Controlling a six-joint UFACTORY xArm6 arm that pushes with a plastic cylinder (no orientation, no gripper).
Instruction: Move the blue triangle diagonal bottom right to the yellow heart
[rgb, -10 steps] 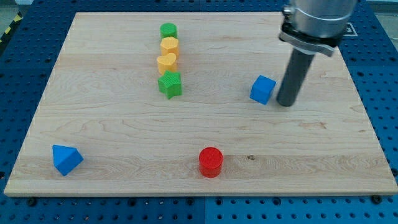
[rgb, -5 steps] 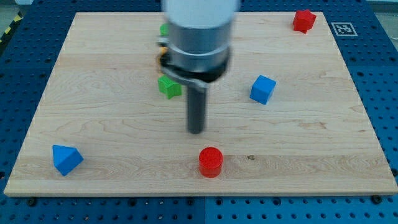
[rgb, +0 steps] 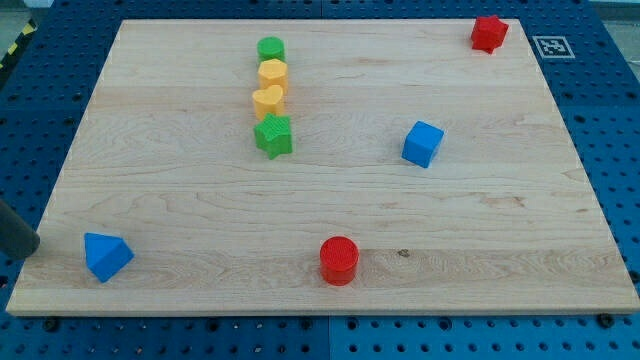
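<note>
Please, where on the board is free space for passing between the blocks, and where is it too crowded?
Free: the wide band between the green star and the blue cube, down to the red cylinder.

Crowded: the green cylinder, yellow hexagon, yellow heart and star stack closely.

My tip sits left of the blue triangle.

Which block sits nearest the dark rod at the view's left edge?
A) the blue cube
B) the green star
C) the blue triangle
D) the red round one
C: my tip rests just to the view's left of the blue triangle, far from every other block.
</note>
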